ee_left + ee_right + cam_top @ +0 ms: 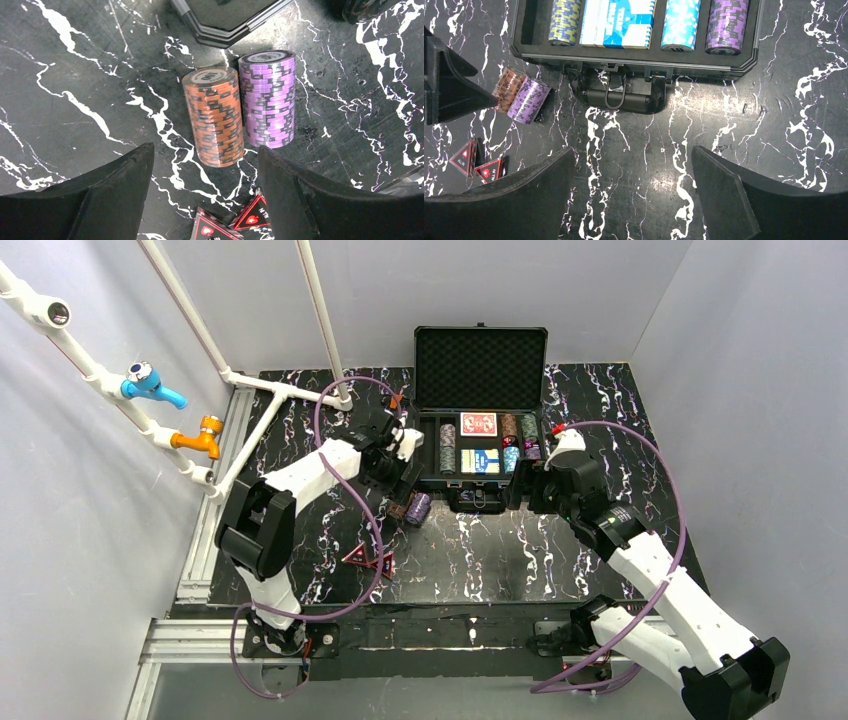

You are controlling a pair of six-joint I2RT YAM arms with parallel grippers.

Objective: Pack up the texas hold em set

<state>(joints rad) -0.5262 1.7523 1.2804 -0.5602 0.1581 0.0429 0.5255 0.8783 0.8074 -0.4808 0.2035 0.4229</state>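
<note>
Fully visible: red triangles (251,218).

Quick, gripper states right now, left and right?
Left gripper: open, holding nothing, above the orange poker chip stack.
Right gripper: open, holding nothing.

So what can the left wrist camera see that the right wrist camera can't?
Only the left wrist view: close up, the round printed ends of the orange chip stack and the purple chip stack, lying side by side.
Only the right wrist view: the handle of the black case, and inside it a blue card deck and three packed chip stacks.
Both: those two loose stacks, the red triangles, the marble table and part of the case.
</note>
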